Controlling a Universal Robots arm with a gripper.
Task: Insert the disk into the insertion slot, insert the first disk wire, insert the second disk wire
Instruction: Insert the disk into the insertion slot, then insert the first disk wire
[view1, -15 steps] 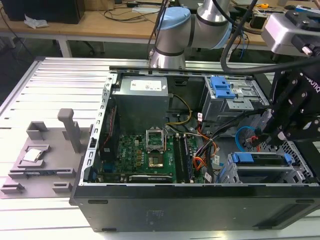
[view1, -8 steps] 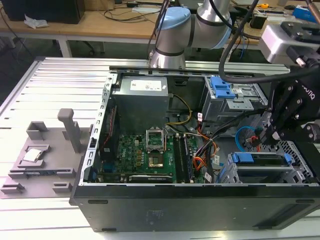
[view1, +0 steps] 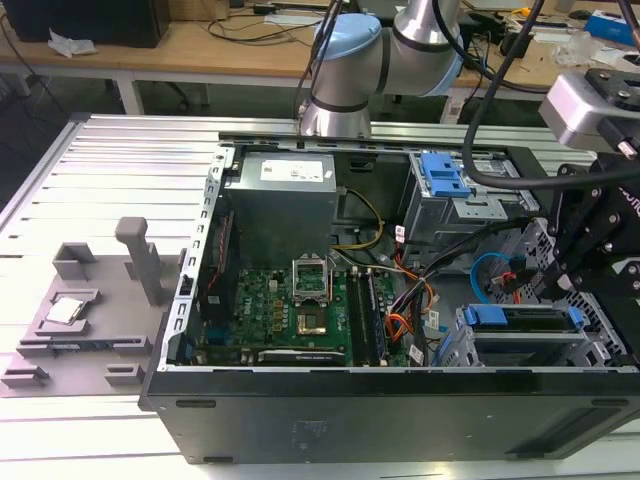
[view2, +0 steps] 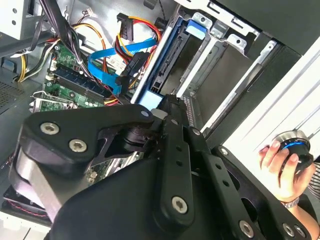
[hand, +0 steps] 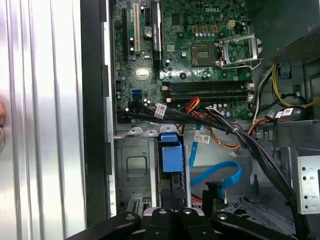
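The disk (view1: 520, 320), silver with a bright blue carrier, lies inside the insertion slot (view1: 452, 348), the low grey cage at the exterior view's right. In the first wrist view the carrier's blue end (hand: 170, 156) stands straight ahead of my gripper (hand: 174, 201), which is shut with its tips at the disk's near end. Whether they touch it I cannot tell. The second disk wire (hand: 222, 176), a blue looped cable, hangs loose beside the disk, its dark plug (hand: 215, 197) free. The first disk wire (view2: 136, 31), red and orange, ends in a dark plug (view2: 134, 64) near the disk's edge (view2: 165, 55).
The open computer case holds a green motherboard (view1: 290, 310), a grey power supply (view1: 285, 195) and a taller grey bay with a blue latch (view1: 445, 180). Black cable bundles (hand: 240, 135) cross beside the cage. A person's hand (view2: 277, 160) holds a knob outside the case.
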